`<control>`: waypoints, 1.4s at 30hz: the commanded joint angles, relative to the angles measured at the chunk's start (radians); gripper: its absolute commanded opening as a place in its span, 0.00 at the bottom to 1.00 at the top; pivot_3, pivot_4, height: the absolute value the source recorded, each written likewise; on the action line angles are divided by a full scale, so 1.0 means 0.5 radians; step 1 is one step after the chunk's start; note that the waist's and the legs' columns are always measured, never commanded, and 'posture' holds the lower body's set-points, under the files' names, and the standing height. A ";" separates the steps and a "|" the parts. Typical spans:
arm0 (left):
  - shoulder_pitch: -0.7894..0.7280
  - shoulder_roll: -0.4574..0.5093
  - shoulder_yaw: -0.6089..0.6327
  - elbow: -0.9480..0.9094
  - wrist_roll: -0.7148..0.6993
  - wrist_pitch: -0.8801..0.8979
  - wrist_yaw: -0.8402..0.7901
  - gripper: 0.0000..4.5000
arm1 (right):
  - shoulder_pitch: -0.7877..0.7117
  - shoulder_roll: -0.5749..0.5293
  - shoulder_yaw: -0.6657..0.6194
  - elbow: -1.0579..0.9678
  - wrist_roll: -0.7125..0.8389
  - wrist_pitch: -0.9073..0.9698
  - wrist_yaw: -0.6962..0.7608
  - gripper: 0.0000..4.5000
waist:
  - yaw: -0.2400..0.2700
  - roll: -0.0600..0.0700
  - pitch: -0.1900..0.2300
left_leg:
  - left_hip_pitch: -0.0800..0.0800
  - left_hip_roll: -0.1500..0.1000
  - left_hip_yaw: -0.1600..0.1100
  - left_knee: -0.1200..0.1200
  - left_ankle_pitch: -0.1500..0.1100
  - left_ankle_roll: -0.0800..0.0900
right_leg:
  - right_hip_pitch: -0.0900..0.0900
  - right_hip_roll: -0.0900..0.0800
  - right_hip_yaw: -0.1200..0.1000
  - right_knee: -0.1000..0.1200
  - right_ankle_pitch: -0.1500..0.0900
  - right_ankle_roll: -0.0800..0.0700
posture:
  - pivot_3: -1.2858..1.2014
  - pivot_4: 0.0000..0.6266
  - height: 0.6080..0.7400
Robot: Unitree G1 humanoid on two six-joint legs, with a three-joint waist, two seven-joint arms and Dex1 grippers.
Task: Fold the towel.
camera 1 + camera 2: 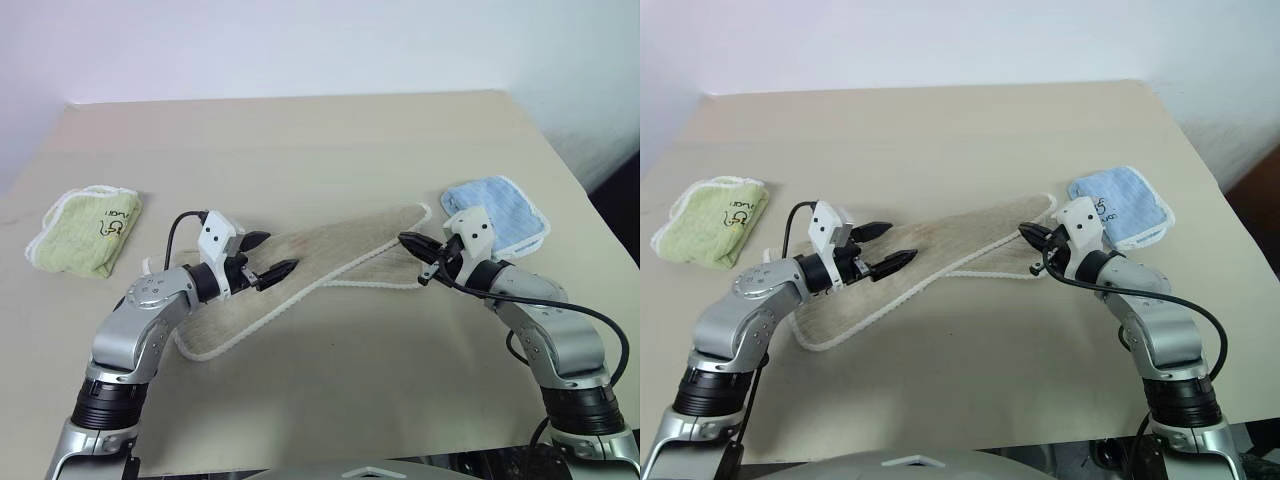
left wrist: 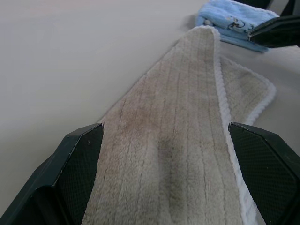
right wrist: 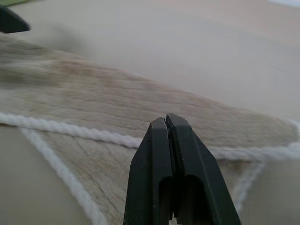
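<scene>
towel (image 1: 330, 262) (corded edge) — table (image 1: 300, 140) beyond

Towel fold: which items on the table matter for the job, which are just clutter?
Job:
- beige towel, partly folded, lying at a slant mid-table
- left gripper, open, above the towel's near-left part
- right gripper, shut, over the towel's right end, holding nothing

Lying about:
- green towel, far left
- light-blue towel, right, beyond the right gripper

Silver-grey arms, black finger tools (image 1: 268, 256), white wrist camera housings, black cables.
</scene>
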 commanded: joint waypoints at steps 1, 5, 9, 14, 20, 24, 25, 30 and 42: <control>0.002 0.070 0.056 -0.011 0.013 -0.063 -0.064 0.99 | 0.001 -0.008 -0.060 -0.045 -0.007 -0.040 -0.020 0.00 | 0.004 0.000 0.000 | 0.000 0.000 0.000 0.000 0.000 0.000 | 0.000 0.000 0.000 0.000 0.000 0.000 | 0.52 0.24 0.91; 0.041 0.228 0.114 0.019 -0.011 -0.091 -0.230 0.99 | 0.018 0.009 -0.060 -0.077 -0.009 -0.026 -0.055 0.00 | 0.004 0.000 0.000 | 0.000 -0.001 0.000 0.000 0.000 0.000 | 0.001 -0.001 0.000 -0.001 0.000 0.000 | 0.52 0.24 0.91; 0.101 0.576 0.149 0.093 -0.023 -0.192 -0.672 0.99 | 0.031 0.000 -0.053 -0.058 -0.012 -0.038 -0.051 0.00 | -0.001 0.001 0.001 | -0.001 0.000 0.000 -0.001 0.000 0.000 | -0.002 0.000 0.000 -0.001 -0.004 -0.006 | 0.52 0.24 0.91; 0.197 1.020 0.036 0.212 0.219 -0.554 -1.158 0.99 | -0.046 0.004 -0.018 0.011 -0.022 -0.049 -0.029 0.00 | 0.000 0.003 0.002 | -0.002 0.000 0.001 -0.002 -0.003 -0.003 | -0.001 -0.002 0.000 -0.003 -0.004 -0.007 | 0.52 0.24 0.91; 0.203 1.256 -0.037 0.232 0.293 -0.824 -1.515 0.99 | -0.116 0.032 0.042 0.073 -0.027 -0.058 0.003 0.00 | 0.006 0.008 0.004 | -0.005 0.000 0.003 -0.007 -0.003 -0.003 | -0.007 -0.003 0.000 -0.005 -0.006 -0.011 | 0.52 0.24 0.91; 0.170 1.298 -0.112 0.275 0.451 -1.017 -1.598 0.99 | -0.159 0.061 0.082 0.102 -0.034 -0.061 0.016 0.00 | 0.001 0.008 0.004 | -0.018 0.000 0.003 -0.006 -0.001 0.001 | -0.020 -0.003 0.000 -0.003 -0.006 -0.010 | 0.52 0.24 0.91; 0.166 1.307 -0.130 0.264 0.454 -1.019 -1.629 0.99 | -0.170 0.068 0.095 0.113 -0.038 -0.063 0.018 0.00 | 0.001 0.008 0.004 | -0.025 -0.001 0.004 -0.005 0.000 0.001 | -0.028 -0.003 0.000 -0.001 -0.005 -0.009 | 0.52 0.24 0.91; 0.207 1.346 -0.191 0.176 0.503 -1.067 -1.717 0.99 | -0.204 0.092 0.113 0.162 -0.042 -0.075 0.045 0.00 | -0.002 0.008 0.004 | -0.031 -0.001 0.005 -0.002 0.001 0.001 | -0.034 -0.002 0.000 0.001 -0.002 -0.004 | 0.52 0.24 0.91; 0.179 1.307 -0.298 0.211 0.722 -1.138 -1.634 0.61 | -0.158 0.118 0.103 0.082 -0.020 -0.026 0.034 0.00 | -0.002 0.008 0.004 | -0.030 -0.001 0.005 0.001 0.001 0.002 | -0.032 -0.001 0.000 0.003 -0.001 -0.004 | 0.52 0.24 0.91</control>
